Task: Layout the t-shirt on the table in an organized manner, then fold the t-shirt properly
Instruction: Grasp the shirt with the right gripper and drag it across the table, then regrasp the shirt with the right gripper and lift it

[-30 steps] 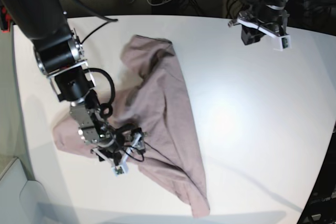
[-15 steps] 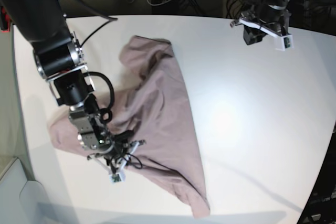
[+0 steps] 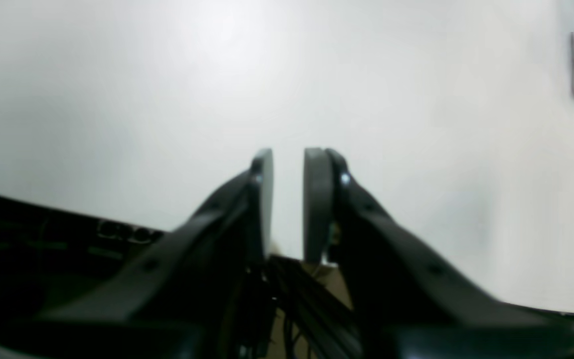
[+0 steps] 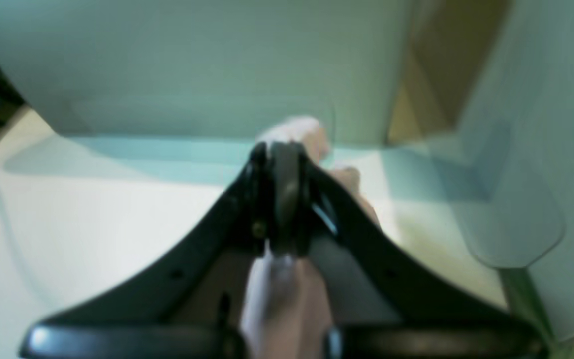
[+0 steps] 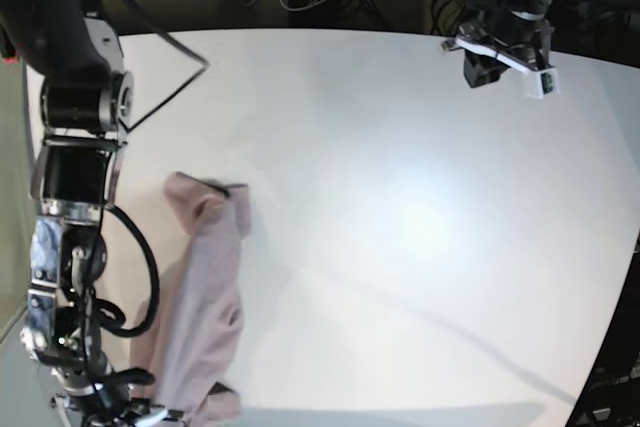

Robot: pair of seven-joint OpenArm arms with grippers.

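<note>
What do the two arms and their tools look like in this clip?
The right arm is built of black and silver-grey cylindrical segments with a black cable looping beside it. The left arm is black, with a white bracket at its wrist. Both tools are matte black: the left tool shows two flat, rounded fingers on angled struts, and the right tool has the same dark triangular frame.

White table (image 5: 420, 207), glossy; pink t-shirt (image 5: 200, 317) bunched long and narrow near its left front edge
</note>
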